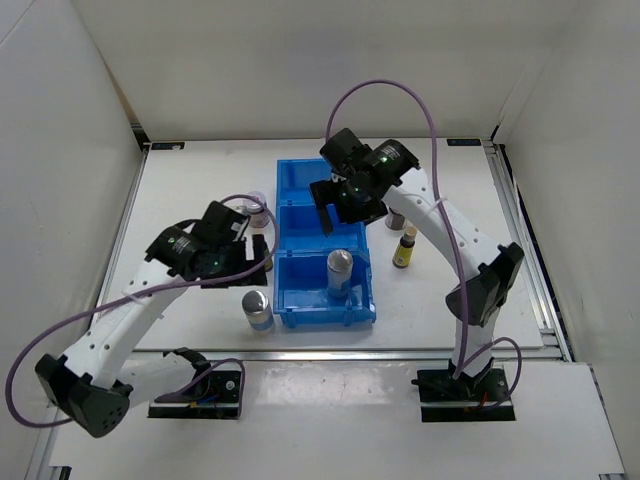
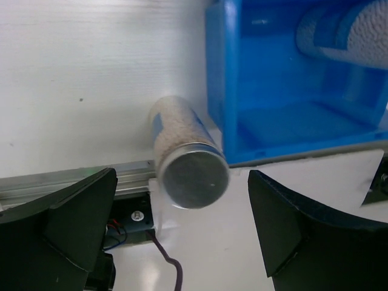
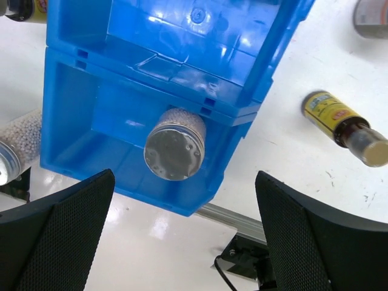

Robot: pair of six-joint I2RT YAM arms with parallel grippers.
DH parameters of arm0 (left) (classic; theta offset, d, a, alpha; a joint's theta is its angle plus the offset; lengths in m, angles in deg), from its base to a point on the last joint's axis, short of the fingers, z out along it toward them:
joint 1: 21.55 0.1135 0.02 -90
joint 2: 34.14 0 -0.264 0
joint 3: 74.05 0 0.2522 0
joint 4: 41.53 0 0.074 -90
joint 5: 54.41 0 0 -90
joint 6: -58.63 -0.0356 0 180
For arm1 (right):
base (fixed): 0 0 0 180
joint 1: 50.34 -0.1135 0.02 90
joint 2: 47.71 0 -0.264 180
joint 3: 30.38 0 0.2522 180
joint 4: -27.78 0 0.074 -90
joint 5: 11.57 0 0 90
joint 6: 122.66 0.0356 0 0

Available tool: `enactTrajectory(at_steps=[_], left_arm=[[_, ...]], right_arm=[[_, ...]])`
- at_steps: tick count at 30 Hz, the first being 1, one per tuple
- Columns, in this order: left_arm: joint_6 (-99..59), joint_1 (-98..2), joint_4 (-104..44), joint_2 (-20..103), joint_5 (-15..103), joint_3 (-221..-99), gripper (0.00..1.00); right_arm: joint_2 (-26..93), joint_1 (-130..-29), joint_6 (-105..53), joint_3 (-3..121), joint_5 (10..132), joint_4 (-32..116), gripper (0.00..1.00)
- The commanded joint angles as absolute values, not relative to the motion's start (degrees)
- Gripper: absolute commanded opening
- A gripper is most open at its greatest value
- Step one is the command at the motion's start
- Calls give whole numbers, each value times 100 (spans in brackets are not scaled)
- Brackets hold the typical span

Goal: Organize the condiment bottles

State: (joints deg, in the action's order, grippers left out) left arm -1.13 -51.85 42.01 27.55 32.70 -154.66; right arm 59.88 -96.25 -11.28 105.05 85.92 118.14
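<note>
One silver-topped cylinder (image 1: 340,272) stands in the near compartment of the blue bin (image 1: 320,314). The other (image 1: 257,310) stands on the table left of the bin. My left gripper (image 1: 252,255) hangs open above that one; in the left wrist view its cap (image 2: 193,176) sits between and beyond the fingers (image 2: 73,212). My right gripper (image 1: 334,212) is open and empty over the bin, above the binned cylinder (image 3: 174,148). A yellow bottle (image 1: 404,248) and a dark jar (image 1: 396,218) stand right of the bin. A pale-lidded jar (image 1: 258,210) stands left of it.
The bin's middle and far compartments (image 3: 182,36) look empty. A yellow-labelled item (image 3: 24,7) shows at the right wrist view's top left edge. An aluminium rail (image 2: 73,179) runs along the table's near edge. White walls close in the sides and back.
</note>
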Motion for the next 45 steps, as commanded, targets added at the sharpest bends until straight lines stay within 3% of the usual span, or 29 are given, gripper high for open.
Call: enactTrajectory(at_steps=[1, 6, 28, 36, 41, 45], left_arm=[[255, -5669, 3991, 3105, 3164, -15794, 100], [537, -6382, 4114, 3572, 2742, -15857, 100], [1214, -6128, 4474, 3687, 2672, -14978, 100], [1214, -6066, 4413, 3574, 2795, -14767, 78], [1214, -6066, 4483, 3258, 2743, -14767, 49], [1276, -6066, 5027, 3186, 2610, -15328, 33]], right_arm=[[5697, -9648, -1192, 10389, 8872, 13049, 100], [5399, -9648, -1192, 10072, 8925, 12943, 100], [4326, -9648, -858, 8639, 8863, 12592, 100], [4220, -9648, -858, 8525, 8916, 12592, 100], [4106, -9648, -744, 8402, 8916, 12592, 100], [4001, -9648, -744, 8288, 8916, 12539, 100]])
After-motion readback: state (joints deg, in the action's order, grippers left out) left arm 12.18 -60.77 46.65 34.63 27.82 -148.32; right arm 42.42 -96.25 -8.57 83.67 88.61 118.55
